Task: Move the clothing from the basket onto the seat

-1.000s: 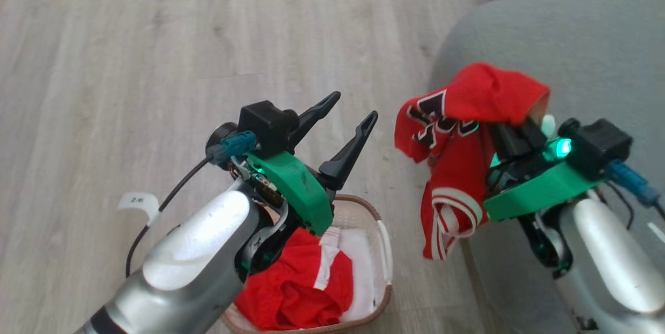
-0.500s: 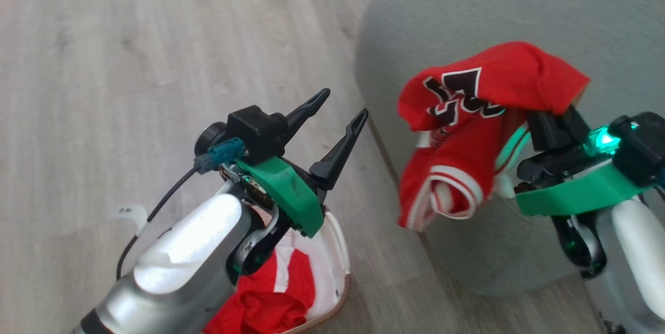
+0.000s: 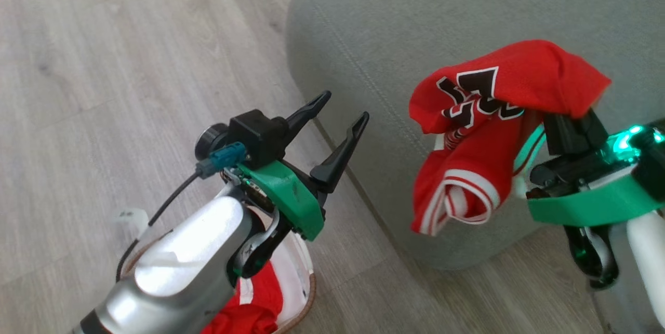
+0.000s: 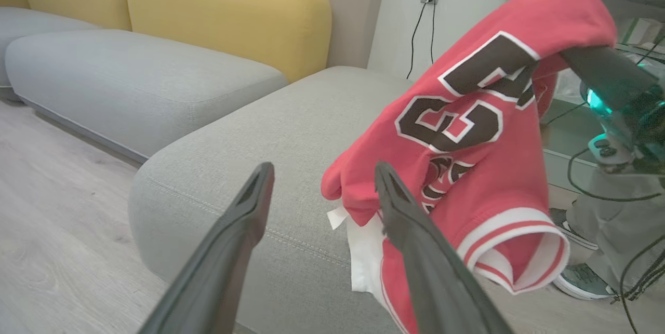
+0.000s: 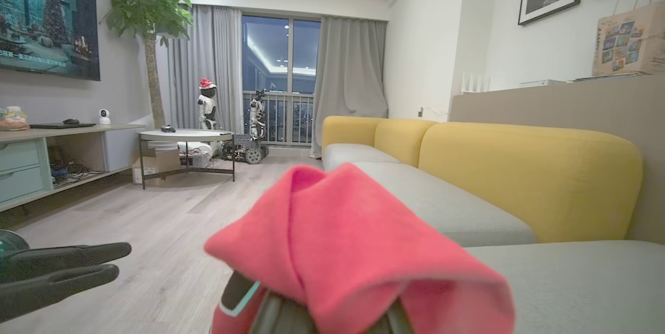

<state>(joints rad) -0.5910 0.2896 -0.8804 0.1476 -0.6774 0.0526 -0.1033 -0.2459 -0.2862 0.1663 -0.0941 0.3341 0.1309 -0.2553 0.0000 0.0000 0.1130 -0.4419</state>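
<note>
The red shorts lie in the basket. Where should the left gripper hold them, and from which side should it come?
Probably from above, pinching a raised fold of the shorts near the top of the bunch. They lie crumpled inside the basket, whose wall blocks a side approach. The open left gripper has room for a fold; the forearm hides most of the pile.

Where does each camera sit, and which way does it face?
Head view: on the head, facing down at basket and seat; shows left gripper open, right gripper holding the jersey.
Left wrist view: on the left wrist, looking along its fingers at seat and jersey.
Right wrist view: on the right wrist, facing along the sofa; jersey drapes its gripper.
All share the jersey.
</note>
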